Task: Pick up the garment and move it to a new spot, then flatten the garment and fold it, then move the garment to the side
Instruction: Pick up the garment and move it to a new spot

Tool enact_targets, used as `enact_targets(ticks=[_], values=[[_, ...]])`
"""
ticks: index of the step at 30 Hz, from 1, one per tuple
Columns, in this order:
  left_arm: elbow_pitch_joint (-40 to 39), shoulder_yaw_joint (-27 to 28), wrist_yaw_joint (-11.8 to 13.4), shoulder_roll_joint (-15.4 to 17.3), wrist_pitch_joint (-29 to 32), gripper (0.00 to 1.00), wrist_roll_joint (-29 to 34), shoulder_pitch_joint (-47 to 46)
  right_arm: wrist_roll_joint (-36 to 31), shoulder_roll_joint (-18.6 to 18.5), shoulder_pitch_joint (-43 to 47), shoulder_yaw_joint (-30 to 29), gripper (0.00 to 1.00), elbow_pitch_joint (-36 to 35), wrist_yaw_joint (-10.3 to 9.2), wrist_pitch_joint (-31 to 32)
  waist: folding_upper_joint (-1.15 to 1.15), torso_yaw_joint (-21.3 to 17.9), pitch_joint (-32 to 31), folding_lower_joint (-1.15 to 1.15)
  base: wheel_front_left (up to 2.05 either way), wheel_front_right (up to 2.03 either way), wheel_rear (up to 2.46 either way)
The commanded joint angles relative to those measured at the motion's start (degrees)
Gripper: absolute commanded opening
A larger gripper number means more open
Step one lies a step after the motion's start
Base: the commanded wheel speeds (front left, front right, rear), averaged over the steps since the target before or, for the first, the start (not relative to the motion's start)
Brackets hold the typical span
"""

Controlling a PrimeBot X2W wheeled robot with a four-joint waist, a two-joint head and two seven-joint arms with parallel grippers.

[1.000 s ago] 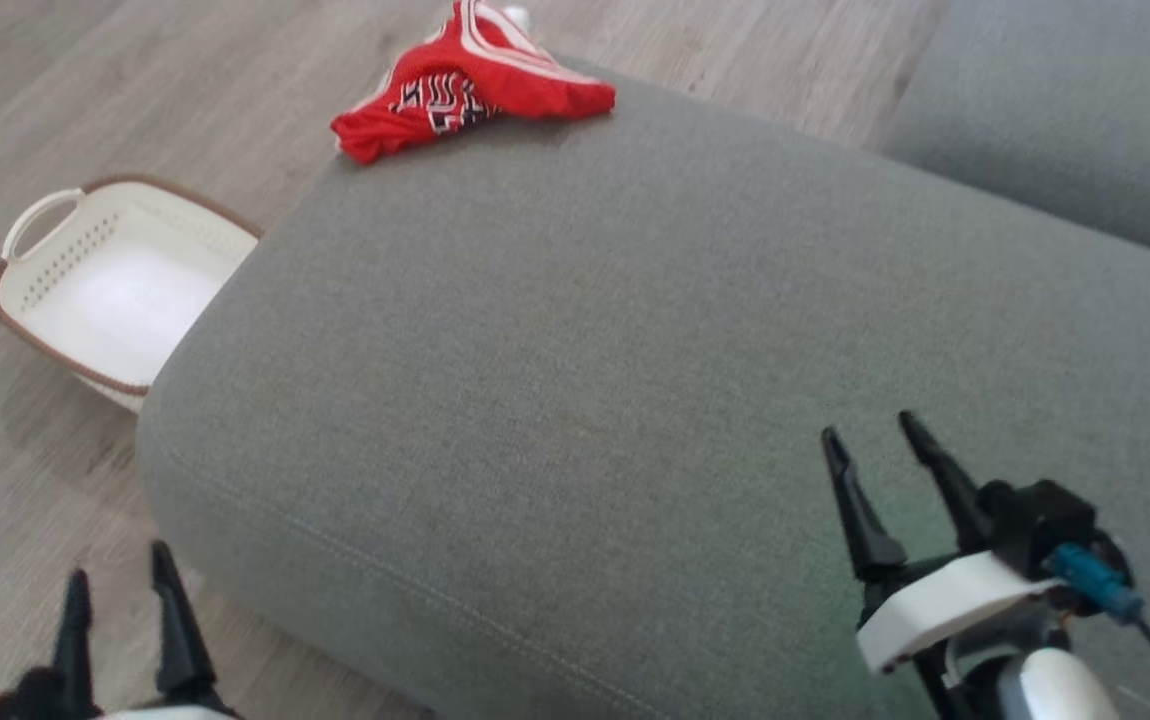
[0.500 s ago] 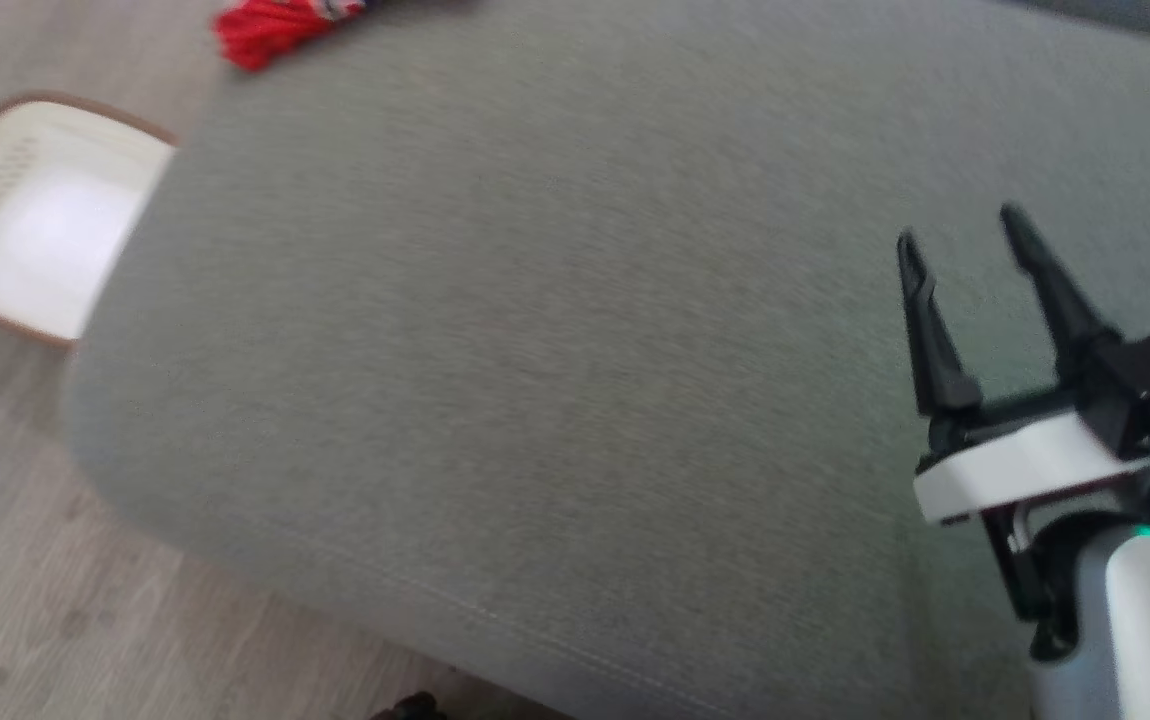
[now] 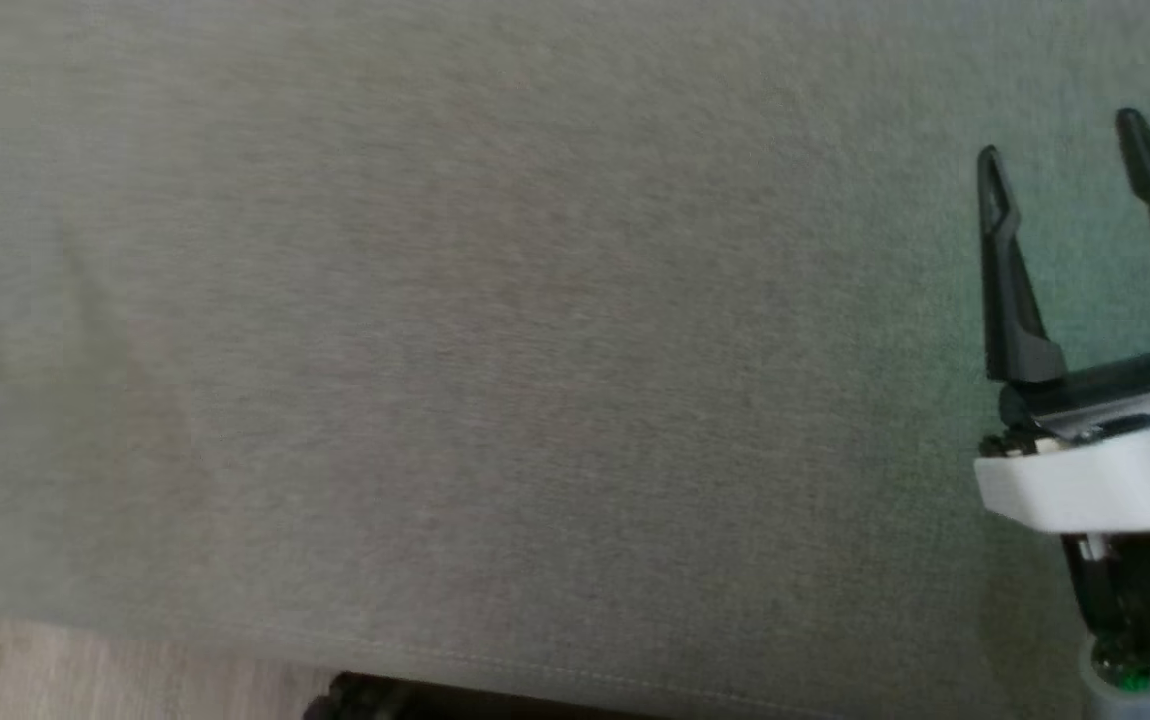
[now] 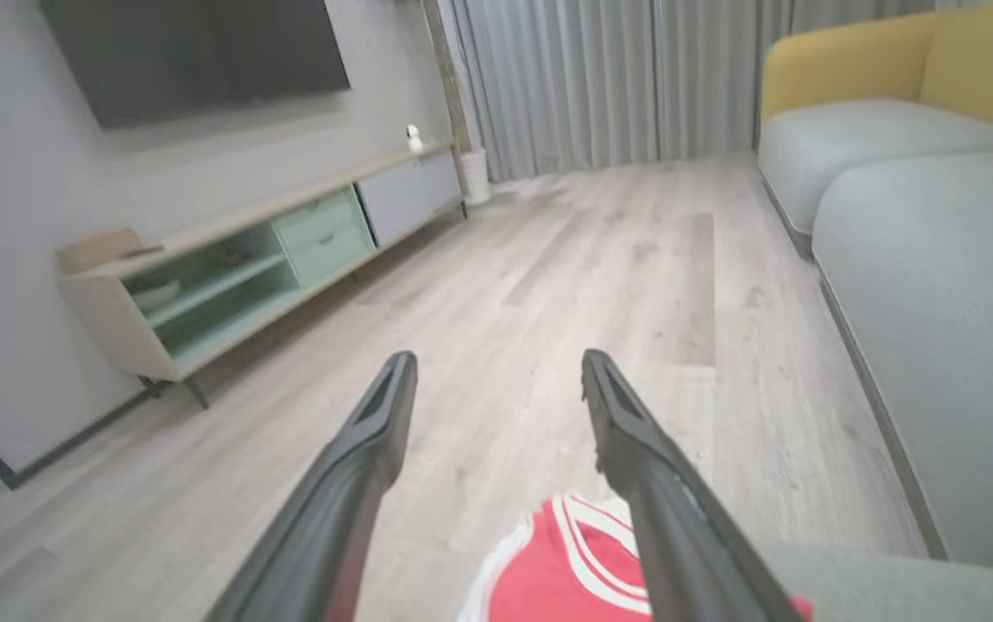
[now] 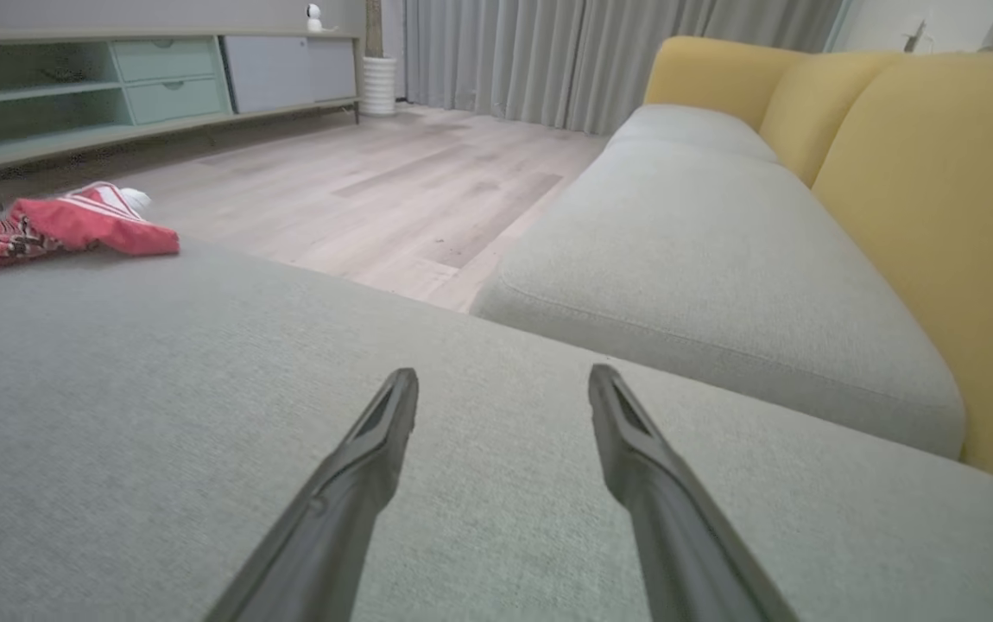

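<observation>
The garment [image 5: 56,226] is a crumpled red piece with white stripes and a dark pattern, lying at the far left edge of the grey sofa cushion [image 5: 203,415] in the right wrist view. In the left wrist view the garment [image 4: 566,574] lies low between and under my left gripper [image 4: 496,371], whose fingers stand open above it with nothing between them. My right gripper [image 3: 1060,135] hovers open over the cushion [image 3: 495,330] at the right of the head view, far from the garment. In its own wrist view the right gripper [image 5: 503,376] is empty.
A second grey seat [image 5: 704,250] with yellow back cushions [image 5: 937,207] lies beyond the right gripper. Wooden floor [image 4: 548,276] stretches to a low TV cabinet [image 4: 246,259] and grey curtains [image 4: 591,78]. The cushion's front edge [image 3: 435,655] runs along the head view's bottom.
The head camera has tilted down and swung, so the garment and the white basket have left its picture. The right gripper now sits higher and larger in the head view; both stay open.
</observation>
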Motion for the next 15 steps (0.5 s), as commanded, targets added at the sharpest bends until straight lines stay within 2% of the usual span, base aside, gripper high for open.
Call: enact_targets(ticks=[1,5,11,15], values=[[2.27,1.5,-0.76,1.94,0.13,1.0,-0.83,-1.58,-0.61,-0.21,0.41,1.71,1.0,-3.92,0.37,0.69,0.0,-4.27,6.2,-0.01,0.0,0.0,0.0],[9.27,0.72,-2.01,0.04,-0.49,1.0,-1.29,-2.9,-1.11,-0.2,0.28,2.15,1.0,-6.31,0.37,1.24,0.0,-5.79,9.5,-0.01,0.0,0.0,0.0],[16.53,-0.27,-2.81,-0.45,-1.52,1.0,-0.71,-3.8,-1.21,-0.18,0.54,2.06,1.0,-7.54,0.37,1.32,0.0,-7.41,11.83,-0.01,0.0,0.0,0.0],[21.11,-0.23,-3.5,0.36,-3.32,1.0,-0.49,-4.92,-1.27,-0.48,0.75,2.06,1.0,-8.06,0.37,1.17,0.0,-9.19,12.39,-0.01,0.0,0.0,0.0]])
